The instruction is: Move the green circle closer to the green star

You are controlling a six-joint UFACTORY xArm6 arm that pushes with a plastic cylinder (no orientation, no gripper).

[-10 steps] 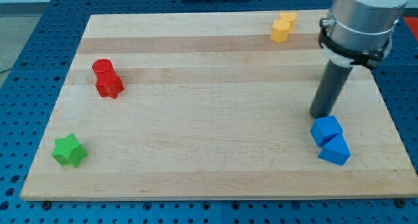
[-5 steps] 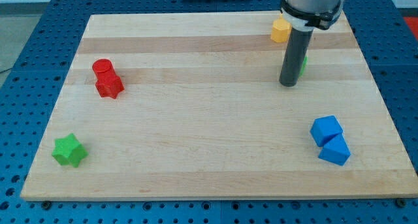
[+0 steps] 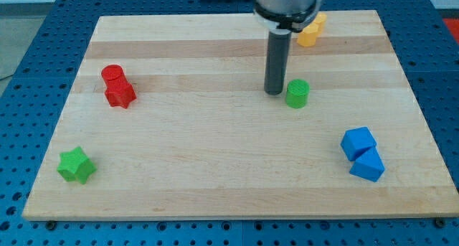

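Two green blocks matter to you here, and they lie well apart. Nearest the frame's bottom, at lower left, sits the green star (image 3: 76, 165) close to the board's corner. At lower right two blue blocks (image 3: 362, 153) rest touching each other, out of the way of any likely path. Further up, right of centre, stands the green circle (image 3: 297, 93), and my tip (image 3: 275, 92) is planted just beside it on its left side; whether they touch is hard to tell. There are no jaws on this rig to be wide, narrow or holding anything, only the rod. At middle left two red blocks (image 3: 117, 86) sit pressed together, and at the frame's top, behind the rod, yellow blocks (image 3: 310, 31) show partly.

You appear to be past the first approach, with the push already begun. My tip stands on the star's side of the circle, the wrong side for a push. The next move calls for rounding the circle to its upper right, then driving it down and left across the wooden board (image 3: 215, 167) toward the star.
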